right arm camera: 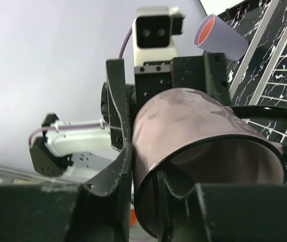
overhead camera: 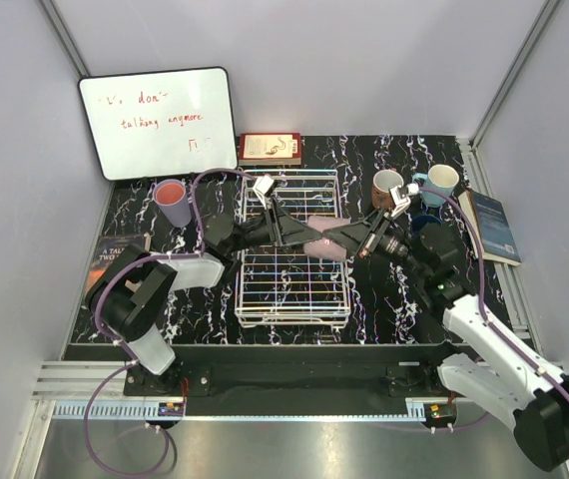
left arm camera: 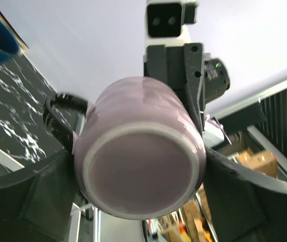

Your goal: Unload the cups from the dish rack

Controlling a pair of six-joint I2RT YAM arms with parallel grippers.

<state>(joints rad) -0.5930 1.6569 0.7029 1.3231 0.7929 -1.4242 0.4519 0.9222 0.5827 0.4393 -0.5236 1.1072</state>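
Note:
A mauve cup point(overhead camera: 328, 248) hangs on its side above the right half of the white wire dish rack point(overhead camera: 294, 299), between both grippers. My left gripper point(overhead camera: 316, 239) is open around its base end; in the left wrist view the fingers point(left arm camera: 32, 201) are on both sides of the cup point(left arm camera: 138, 171). My right gripper point(overhead camera: 344, 239) is shut on the rim, one finger point(right arm camera: 118, 166) outside the wall and one inside the cup point(right arm camera: 194, 126). A salmon pink cup point(overhead camera: 173, 202) stands left of the rack. Terracotta point(overhead camera: 387, 187), light blue point(overhead camera: 440, 182) and dark blue point(overhead camera: 423, 222) cups stand to the right.
A whiteboard point(overhead camera: 160, 122) leans at the back left, with a book point(overhead camera: 270, 148) beside it. Another book point(overhead camera: 492, 225) lies at the right edge and one point(overhead camera: 115, 254) at the left. Grey walls enclose the table.

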